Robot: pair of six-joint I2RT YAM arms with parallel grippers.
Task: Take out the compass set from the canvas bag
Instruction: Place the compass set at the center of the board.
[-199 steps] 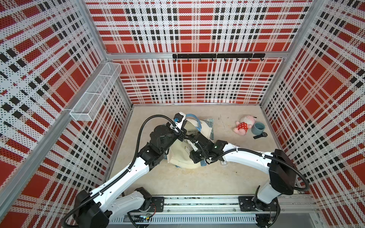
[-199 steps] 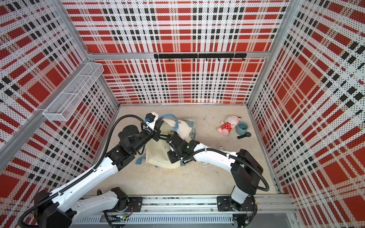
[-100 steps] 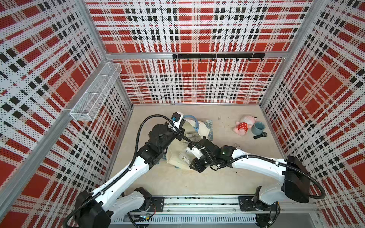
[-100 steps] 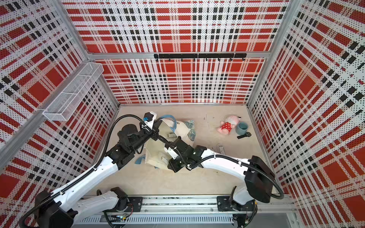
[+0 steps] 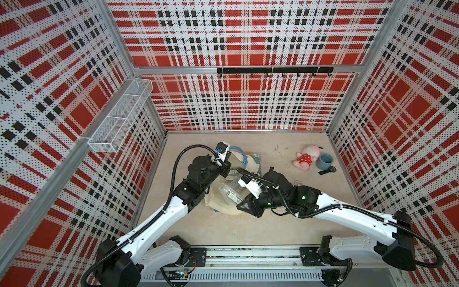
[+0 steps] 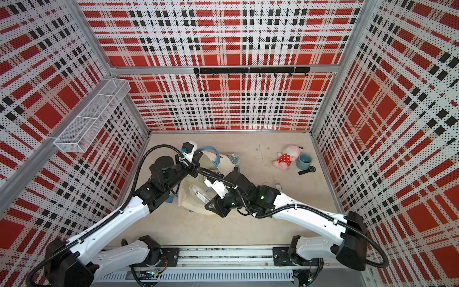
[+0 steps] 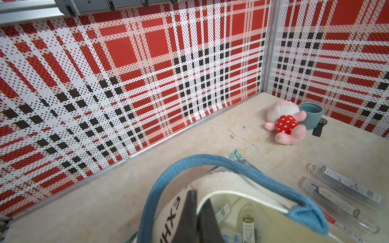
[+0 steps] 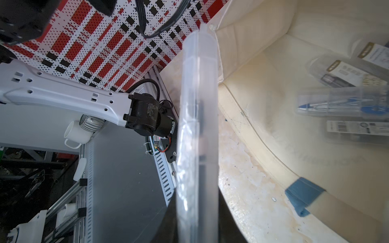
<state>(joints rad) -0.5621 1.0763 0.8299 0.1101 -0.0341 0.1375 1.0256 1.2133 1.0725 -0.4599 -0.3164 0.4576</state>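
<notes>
Right wrist, compass set (image 8: 197, 105) in R pincer (image 8: 197, 227)

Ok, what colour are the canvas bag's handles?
Blue strap handles, clearest in the left wrist view.

Bright even light, soft shadows; edges bowed; right wrist foreground blurred.

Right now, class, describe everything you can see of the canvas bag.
The canvas bag is cream cloth with blue strap handles, black lettering and a blue patterned bottom band. It lies slumped on the table, mouth held open by the left fingers pinching its rim. Clear cases lie inside; the right fingers hold another clear case.
</notes>
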